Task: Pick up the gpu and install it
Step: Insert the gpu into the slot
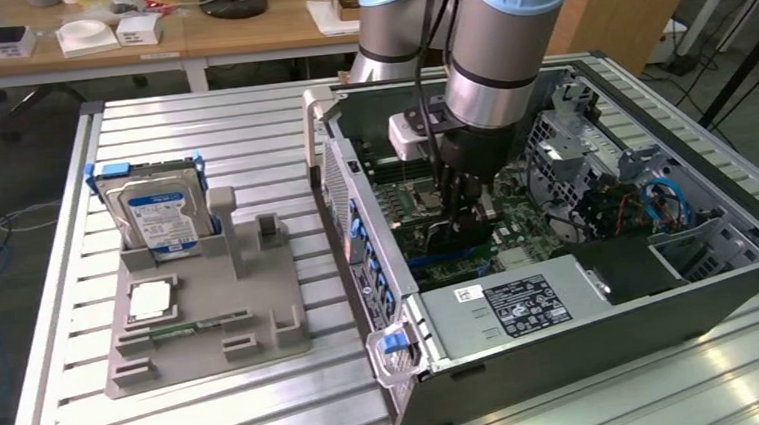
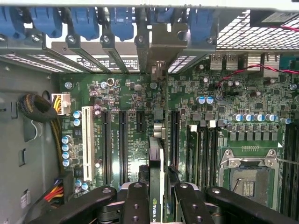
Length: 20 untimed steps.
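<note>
jaws [image 2: 156,198] pinching the gpu [image 2: 156,158] edge-on above the motherboard [image 2: 126,98] slots, clear either side.

The arm reaches straight down, wrist vertical, its hand [image 2: 156,196] closed on a thin upright card.

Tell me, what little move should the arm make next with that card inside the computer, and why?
Probably a slow, straight push down toward the motherboard. The gripper has its jaws shut on the gpu, held on edge above the black expansion slots, its metal bracket reaching toward the rear slot openings. It looks lined up but not yet seated, though the exact slot is hard to tell.
</note>
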Tool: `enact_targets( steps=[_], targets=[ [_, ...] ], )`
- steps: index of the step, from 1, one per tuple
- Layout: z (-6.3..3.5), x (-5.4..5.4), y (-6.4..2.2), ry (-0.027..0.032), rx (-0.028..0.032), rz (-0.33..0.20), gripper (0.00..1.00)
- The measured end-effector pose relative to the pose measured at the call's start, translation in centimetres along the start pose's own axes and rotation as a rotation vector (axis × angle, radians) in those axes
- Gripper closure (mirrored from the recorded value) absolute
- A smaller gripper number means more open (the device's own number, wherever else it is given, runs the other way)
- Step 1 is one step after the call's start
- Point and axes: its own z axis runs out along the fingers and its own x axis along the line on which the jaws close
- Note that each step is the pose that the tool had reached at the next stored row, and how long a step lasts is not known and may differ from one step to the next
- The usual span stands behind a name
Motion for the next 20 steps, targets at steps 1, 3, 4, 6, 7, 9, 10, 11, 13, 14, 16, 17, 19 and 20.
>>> enact_targets(
  steps=[1, 3, 4, 6, 7, 9, 10, 11, 13, 14, 16, 17, 19, 20],
  targets=[
    [0.05, 0.0, 0.0, 0.0001, 0.0, 0.0, 0.74],
    [0.16, 0.0, 0.0, 0.0001, 0.0, 0.0, 0.74],
    [0.21, 0.0, 0.01, 0.0, 0.0, 0.0, 0.74],
    [0.24, 0.0, 0.0, 0.0001, -0.0001, 0.0, 0.74],
    [0.24, 0.0, 0.0, 0.0002, -0.0001, 0.0, 0.74],
    [0.24, 0.0, 0.0, 0.0001, -0.0001, 0.0, 0.74],
    [0.24, 0.0, 0.01, 0.0, 0.0, 0.0, 0.74],
    [0.24, 0.0, 0.0, 0.0, 0.0, 0.0, 0.74],
    [0.24, 0.0, 0.01, 0.0, 0.0, 0.0, 0.74],
    [0.24, 0.0, 0.0, 0.0, 0.0, 0.0, 0.74],
    [0.25, 0.0, 0.0, 0.0, 0.0, 0.0, 0.74],
    [0.27, 0.0, 0.01, -0.0001, 0.0, 0.0, 0.74],
    [0.32, 0.0, 0.0, 0.0, 0.0001, 0.0, 0.74],
    [0.36, 0.0, 0.01, 0.0001, 0.0, 0.0, 0.74]
  ],
)
